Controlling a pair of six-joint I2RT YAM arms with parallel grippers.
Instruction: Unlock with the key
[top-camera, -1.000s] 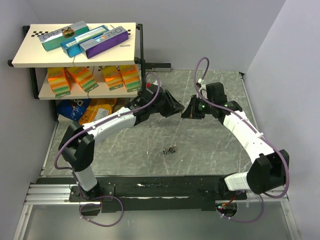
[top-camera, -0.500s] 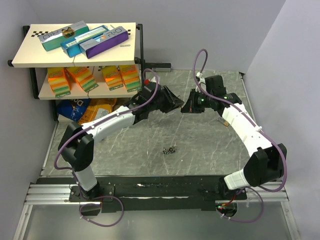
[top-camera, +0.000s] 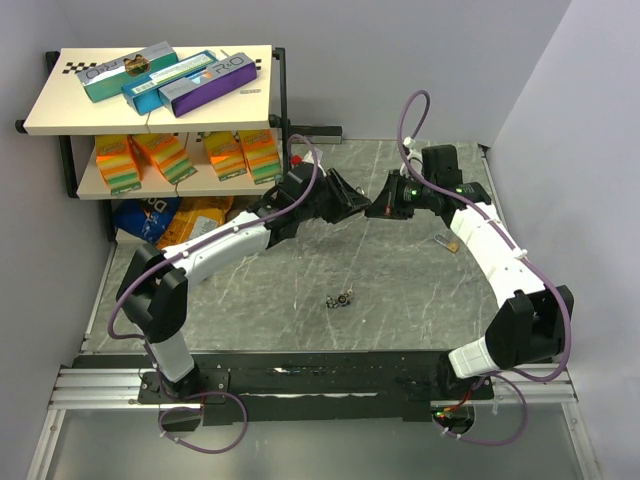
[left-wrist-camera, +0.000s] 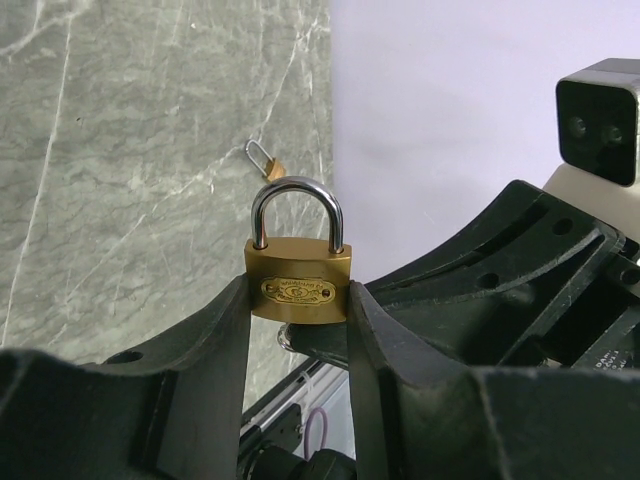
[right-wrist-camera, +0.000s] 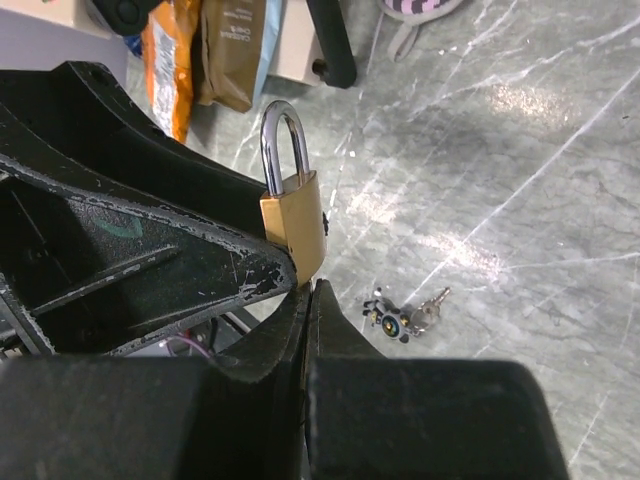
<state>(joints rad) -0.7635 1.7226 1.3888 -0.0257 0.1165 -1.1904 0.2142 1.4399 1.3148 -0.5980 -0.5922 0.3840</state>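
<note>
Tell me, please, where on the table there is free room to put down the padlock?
The table is bare on the near side of the key bunch, and between the bunch and the second padlock at the right. Crowded: mid-table, where the left gripper holds the padlock beside the right gripper, and by the shelf.

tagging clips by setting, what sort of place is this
Likely a robotics lab test cell, not a home: two arms bolted to a rail at a marble-pattern table, plain white walls boxing it in, and a two-tier shelf staged with product boxes.
</note>
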